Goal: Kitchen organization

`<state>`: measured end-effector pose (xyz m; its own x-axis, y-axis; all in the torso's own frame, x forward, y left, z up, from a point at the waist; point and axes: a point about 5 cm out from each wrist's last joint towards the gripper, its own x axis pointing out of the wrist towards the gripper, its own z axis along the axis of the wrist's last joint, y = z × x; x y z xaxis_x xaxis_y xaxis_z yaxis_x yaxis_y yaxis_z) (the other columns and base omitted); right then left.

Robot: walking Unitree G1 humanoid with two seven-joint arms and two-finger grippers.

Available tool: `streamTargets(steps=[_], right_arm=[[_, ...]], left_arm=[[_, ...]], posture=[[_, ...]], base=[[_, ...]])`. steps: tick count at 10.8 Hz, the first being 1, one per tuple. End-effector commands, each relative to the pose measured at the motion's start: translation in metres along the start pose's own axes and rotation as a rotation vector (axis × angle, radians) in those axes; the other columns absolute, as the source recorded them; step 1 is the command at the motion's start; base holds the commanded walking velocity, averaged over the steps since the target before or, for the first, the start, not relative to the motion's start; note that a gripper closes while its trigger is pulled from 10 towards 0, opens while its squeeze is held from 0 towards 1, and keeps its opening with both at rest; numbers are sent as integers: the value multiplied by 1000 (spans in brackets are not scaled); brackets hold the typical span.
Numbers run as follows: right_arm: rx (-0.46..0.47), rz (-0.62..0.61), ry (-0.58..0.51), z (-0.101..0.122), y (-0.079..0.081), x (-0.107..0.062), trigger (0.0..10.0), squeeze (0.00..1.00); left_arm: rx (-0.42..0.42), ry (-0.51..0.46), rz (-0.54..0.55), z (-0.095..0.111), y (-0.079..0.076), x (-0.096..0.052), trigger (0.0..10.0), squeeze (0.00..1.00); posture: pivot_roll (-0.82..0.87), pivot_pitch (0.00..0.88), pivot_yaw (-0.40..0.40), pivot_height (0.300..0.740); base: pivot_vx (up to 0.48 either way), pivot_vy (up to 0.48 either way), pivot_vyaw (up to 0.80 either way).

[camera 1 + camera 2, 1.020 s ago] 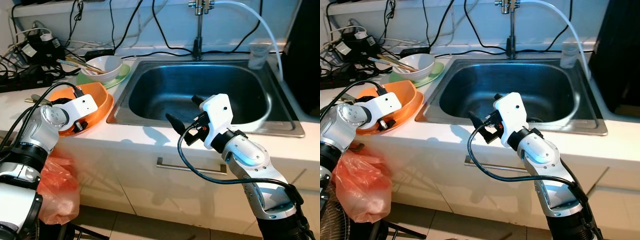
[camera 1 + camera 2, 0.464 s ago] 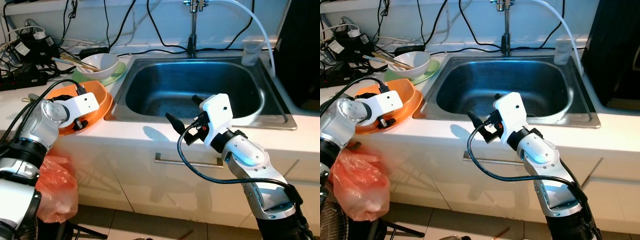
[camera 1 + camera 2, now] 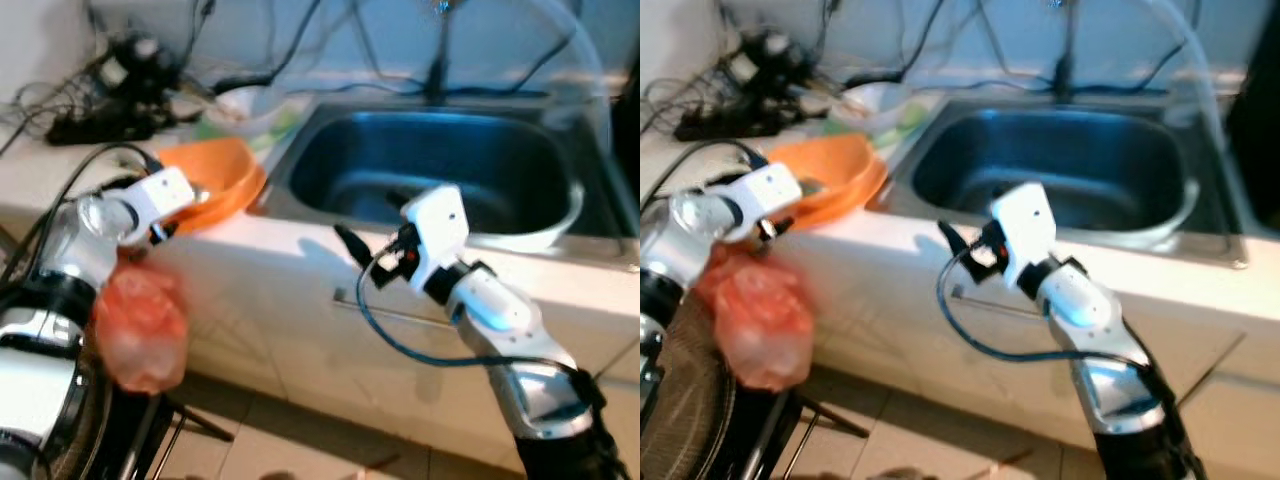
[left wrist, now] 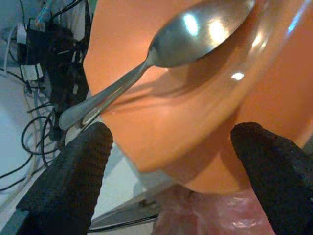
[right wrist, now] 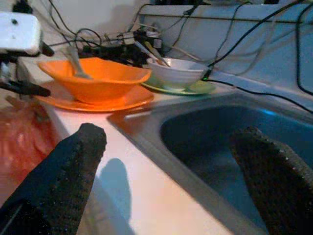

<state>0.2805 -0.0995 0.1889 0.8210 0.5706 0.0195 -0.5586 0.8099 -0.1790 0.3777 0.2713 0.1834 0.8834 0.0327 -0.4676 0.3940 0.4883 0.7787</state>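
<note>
An orange bowl (image 3: 218, 178) stands on the counter left of the steel sink (image 3: 440, 165), on an orange plate (image 5: 93, 101). A metal spoon (image 4: 161, 54) lies in the bowl. My left gripper (image 4: 171, 152) is open right at the bowl's near rim, one finger (image 4: 73, 176) on each side of the view. My right gripper (image 3: 368, 222) is open over the counter's front edge by the sink, holding nothing. Behind the orange bowl a white bowl (image 5: 177, 73) with chopsticks rests on a green plate (image 5: 198, 88).
A red plastic bag (image 3: 140, 325) hangs below my left arm in front of the cabinet. Power strips and tangled cables (image 3: 115, 75) crowd the back left of the counter. A tap (image 3: 437, 60) with a hose stands behind the sink. The head views are blurred.
The whole picture has shifted right and blurred, so the camera has moved. Both arms have shifted left relative to the counter.
</note>
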Motion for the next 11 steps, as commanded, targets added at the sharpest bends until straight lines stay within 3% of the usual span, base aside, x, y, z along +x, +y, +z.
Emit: streamTargets(steps=[1,2,3,6,11], right_arm=[[-5,-1,-6,2,1,0,10000,0],[-4,-1,-6,2,1,0,10000,0],[-3,-2,-6,2,1,-1,10000,0],[-3,-6,-3,1,0,-1,10000,0],[11,28,-68,13,-3,0,10000,0]], left_arm=[[-26,13,18,-5,3,0,10000,1000],[-28,5,19,-4,4,0,10000,1000],[-23,-12,29,-1,6,0,10000,0],[-9,-64,58,11,9,-1,10000,0],[-40,-215,53,47,22,-21,10000,0]], posture=[[14,0,137,740],[14,0,138,740],[14,0,138,740],[15,0,135,740],[30,0,105,740]], base=[[0,0,0],[0,0,0],[0,0,0],[0,0,0],[0,0,0]])
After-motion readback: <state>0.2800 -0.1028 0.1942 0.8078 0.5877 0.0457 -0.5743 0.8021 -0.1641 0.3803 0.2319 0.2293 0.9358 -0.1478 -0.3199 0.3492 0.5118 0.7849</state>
